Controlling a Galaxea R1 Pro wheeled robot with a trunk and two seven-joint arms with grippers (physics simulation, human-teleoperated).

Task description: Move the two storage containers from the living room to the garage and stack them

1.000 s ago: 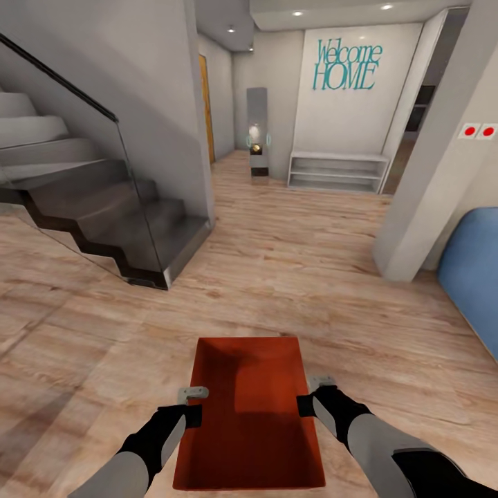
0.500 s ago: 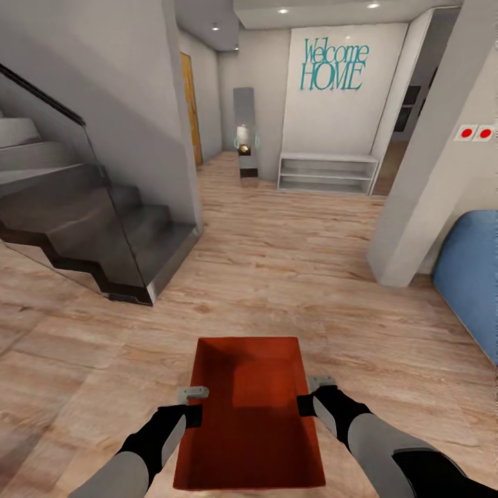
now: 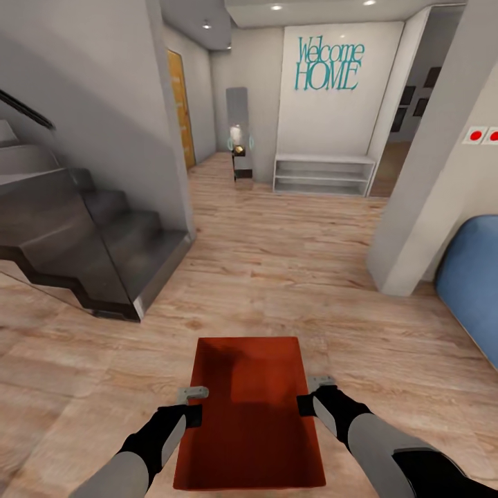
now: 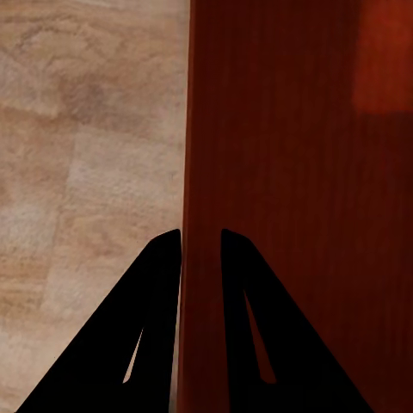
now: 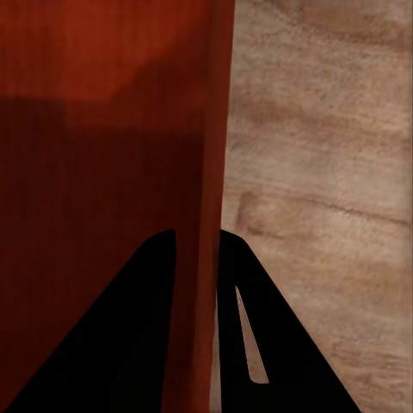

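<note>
While we carry one storage container [image 3: 252, 408] low in front of the trunk, both claws clamp its long side walls. Left claw [image 3: 193, 393] pinches the left wall; in the left wrist view its two dark fingers [image 4: 155, 292] straddle that red-orange wall [image 4: 284, 172], one outside, one inside, closed on it. Right claw [image 3: 319, 382] does the same on the right wall; the right wrist view shows its fingers [image 5: 146, 292] either side of the thin rim [image 5: 211, 129], gripping it. Container is open-topped, empty, level, held above the wood-plank floor [image 3: 277, 277], long axis pointing away from us. We see only this one container.

Light wood planks run under and ahead of it. At our right, near, is a rounded blue sofa edge [image 3: 474, 283]. Just past it stands a white pillar [image 3: 429, 173], with two red dots [image 3: 482, 135] on small plates on the wall to its right. At our left, a dark grey staircase [image 3: 83, 249] with a glass side panel steps up beside a grey wall [image 3: 90, 104].

Farther ahead, a low white open shelf unit [image 3: 324, 174] sits against a white wall bearing teal lettering "Welcome HOME" [image 3: 328, 66]. Left of the shelf is a tall narrow mirror-like panel [image 3: 238, 135] with a small dark stand at its base. A wooden door [image 3: 178, 107] shows along the left corridor wall. Far right, an opening leads to a dim room with dark frames [image 3: 415, 104] on its wall. Ceiling spotlights [image 3: 277, 7] glow above.
</note>
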